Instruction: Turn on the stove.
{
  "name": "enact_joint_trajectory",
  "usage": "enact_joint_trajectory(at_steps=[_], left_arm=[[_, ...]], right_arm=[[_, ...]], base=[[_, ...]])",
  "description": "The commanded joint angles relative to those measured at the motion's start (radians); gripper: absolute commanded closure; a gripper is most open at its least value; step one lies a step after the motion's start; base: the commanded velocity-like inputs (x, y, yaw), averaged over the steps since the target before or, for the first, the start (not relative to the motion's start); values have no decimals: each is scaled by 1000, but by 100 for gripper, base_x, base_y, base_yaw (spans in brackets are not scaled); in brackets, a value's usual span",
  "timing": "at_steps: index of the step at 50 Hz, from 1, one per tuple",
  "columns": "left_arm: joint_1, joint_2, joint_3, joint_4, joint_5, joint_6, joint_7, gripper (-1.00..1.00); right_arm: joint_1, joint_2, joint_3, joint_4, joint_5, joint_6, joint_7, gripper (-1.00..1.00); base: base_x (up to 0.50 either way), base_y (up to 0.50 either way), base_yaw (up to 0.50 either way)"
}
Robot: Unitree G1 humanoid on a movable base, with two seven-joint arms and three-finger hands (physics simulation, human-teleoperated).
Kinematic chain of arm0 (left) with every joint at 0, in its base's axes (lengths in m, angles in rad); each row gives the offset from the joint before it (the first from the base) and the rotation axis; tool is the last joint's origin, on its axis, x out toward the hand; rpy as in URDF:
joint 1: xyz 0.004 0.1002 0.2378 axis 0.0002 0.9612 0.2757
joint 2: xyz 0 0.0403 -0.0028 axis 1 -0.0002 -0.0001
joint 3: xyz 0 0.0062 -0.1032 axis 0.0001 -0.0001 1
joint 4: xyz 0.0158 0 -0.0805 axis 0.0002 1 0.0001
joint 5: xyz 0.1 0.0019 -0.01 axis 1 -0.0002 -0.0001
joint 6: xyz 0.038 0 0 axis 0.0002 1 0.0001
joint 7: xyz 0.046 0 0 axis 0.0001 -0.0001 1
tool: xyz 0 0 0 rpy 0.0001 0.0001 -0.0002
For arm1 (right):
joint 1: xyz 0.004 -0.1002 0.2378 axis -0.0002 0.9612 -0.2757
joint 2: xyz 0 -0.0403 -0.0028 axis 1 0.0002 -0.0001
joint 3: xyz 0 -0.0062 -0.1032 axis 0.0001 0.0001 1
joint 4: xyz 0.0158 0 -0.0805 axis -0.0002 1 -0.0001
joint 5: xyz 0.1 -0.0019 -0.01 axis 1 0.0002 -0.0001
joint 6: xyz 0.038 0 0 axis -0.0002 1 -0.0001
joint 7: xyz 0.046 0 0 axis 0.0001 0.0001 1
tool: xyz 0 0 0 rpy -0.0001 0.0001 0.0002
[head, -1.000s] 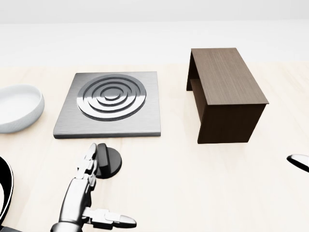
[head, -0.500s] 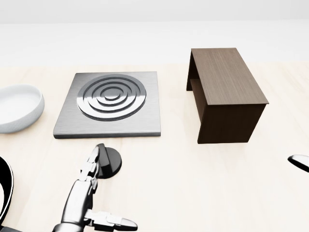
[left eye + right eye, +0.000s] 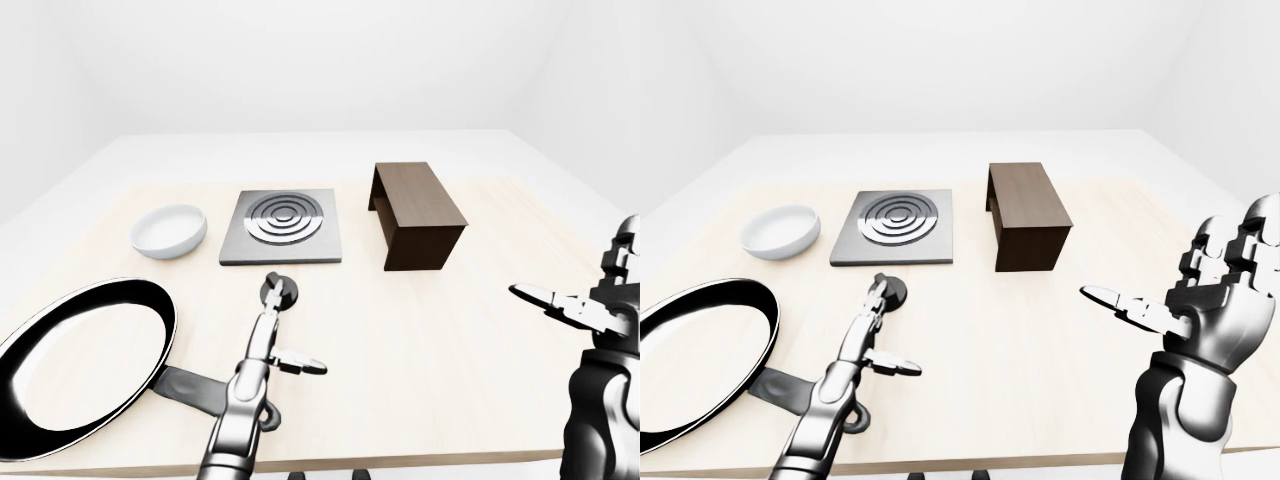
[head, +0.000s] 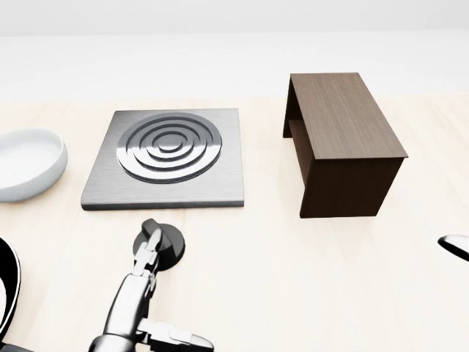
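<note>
Pale wooden desk (image 4: 308,279) is carrying the square steel stove plate (image 4: 167,158), upper left in head view. Left hand (image 4: 139,290), fingers (image 4: 149,246) spread, is touching black round knob (image 4: 167,244) just below it. Right hand (image 3: 1200,300) is hovering open.

simulated kitchen: stove (image 4: 168,155), frying pan (image 3: 80,362), bowl (image 3: 169,230).

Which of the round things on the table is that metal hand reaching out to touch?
The small black knob just below the stove plate. The left hand has its fingertips on it, while the white bowl and the frying pan lie apart, untouched.
</note>
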Motion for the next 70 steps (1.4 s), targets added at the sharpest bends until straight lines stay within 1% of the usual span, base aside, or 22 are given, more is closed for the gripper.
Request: enact_joint_trajectory(at_steps=[1,4,6,7,27,29,32,35,38,41,43,45,48,49,57,58,59,61,62,67,69,70], left_arm=[[-22,-10,-14,9,4,17,-3,-100],[-29,-11,-13,3,2,30,-5,-100],[-30,-12,-15,3,3,29,-5,-100],[-29,-14,-20,-14,5,39,-6,-100],[-121,-31,-20,72,11,39,14,-100],[-133,-32,-19,96,12,33,20,-100],[-161,-34,-11,163,9,8,30,-100],[-169,-35,-9,172,11,10,34,-100],[-187,-36,-6,211,13,-9,43,-100],[-190,-38,-5,198,12,10,41,-100],[-200,-38,-2,224,10,-6,45,-100],[-208,-40,-1,224,8,5,48,-100],[-242,-40,10,287,2,-20,63,-100],[-260,-40,15,303,0,-18,72,-100],[-348,-40,34,427,-6,-52,137,-100],[-370,-40,41,466,-10,-67,151,-100],[-390,-40,51,497,-19,-67,169,-100],[-411,-37,55,533,-26,-85,188,-100],[-420,-37,58,542,-30,-79,199,-100],[-483,-31,72,642,-49,-113,250,-100],[-506,-30,76,691,-54,-135,267,-100],[-512,-31,78,690,-59,-127,271,-100]], right_arm=[[-7,13,41,87,-21,0,7,-100],[-8,12,43,81,-21,0,4,-100],[-10,11,44,89,-22,0,5,-100],[-10,10,44,87,-21,0,4,-100],[-6,11,41,81,-17,0,5,-100],[-6,11,40,85,-16,0,6,-100],[-5,11,38,82,-14,0,7,-100],[-3,13,39,82,-15,0,8,-100],[-3,12,36,76,-12,0,7,-100],[-2,14,38,79,-14,0,9,-100],[-2,14,38,79,-13,0,9,-100],[-1,15,37,75,-12,0,8,-100],[-2,14,37,71,-12,0,7,-100],[-3,14,37,74,-12,0,7,-100],[-3,14,38,79,-12,0,7,-100],[-3,14,38,80,-12,0,8,-100],[-2,14,38,81,-12,0,8,-100],[-2,14,39,82,-13,0,8,-100],[-3,14,39,85,-13,0,8,-100],[-2,14,41,79,-11,0,8,-100],[-3,14,40,77,-10,0,8,-100],[-3,13,39,75,-9,0,7,-100]], base=[[0,0,0],[0,0,0],[0,0,0],[0,0,0],[0,0,0],[0,0,0],[0,0,0],[0,0,0],[0,0,0],[0,0,0],[0,0,0],[0,0,0],[0,0,0],[0,0,0],[0,0,0],[0,0,0],[0,0,0],[0,0,0],[0,0,0],[0,0,0],[1,0,0],[0,0,0]])
